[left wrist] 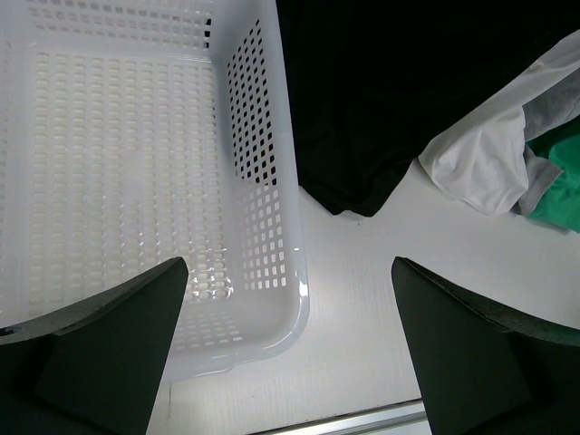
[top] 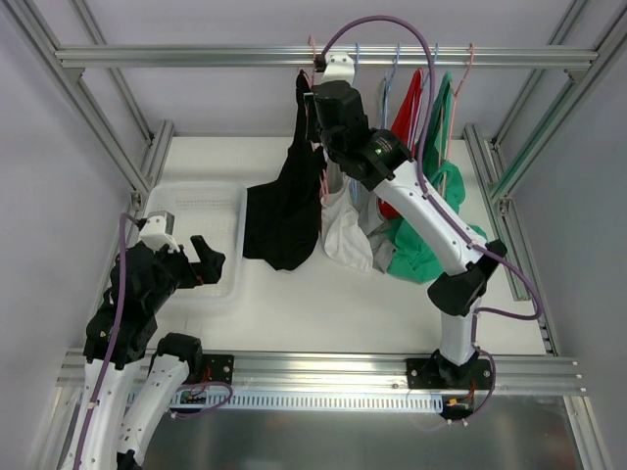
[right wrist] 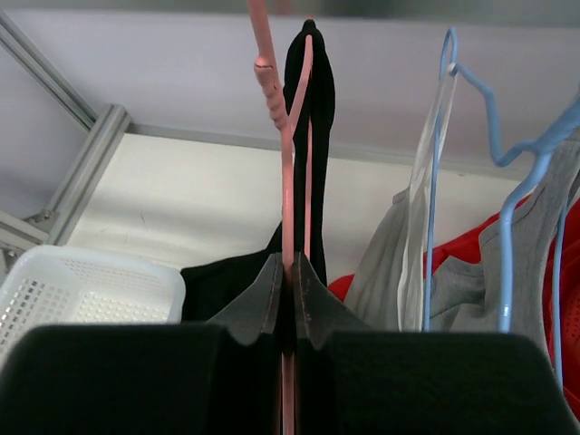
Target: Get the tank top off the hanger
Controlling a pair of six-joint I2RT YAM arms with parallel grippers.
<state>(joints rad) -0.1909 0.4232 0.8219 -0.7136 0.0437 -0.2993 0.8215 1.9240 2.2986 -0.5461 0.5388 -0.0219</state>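
Pink hanger [right wrist: 287,181] clenched in right gripper [right wrist: 288,261], black tank top [top: 284,215] draped on it; left gripper [left wrist: 290,272] released above white basket [left wrist: 91,136].

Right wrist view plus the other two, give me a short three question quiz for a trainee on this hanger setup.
1. True or false: the right gripper is shut on the pink hanger.
2. Which colour is the tank top on that hanger? A red, B black, C green.
3. Fill in: the open left gripper hovers over a corner of the white ____.
Key: 1 true; 2 B; 3 basket.
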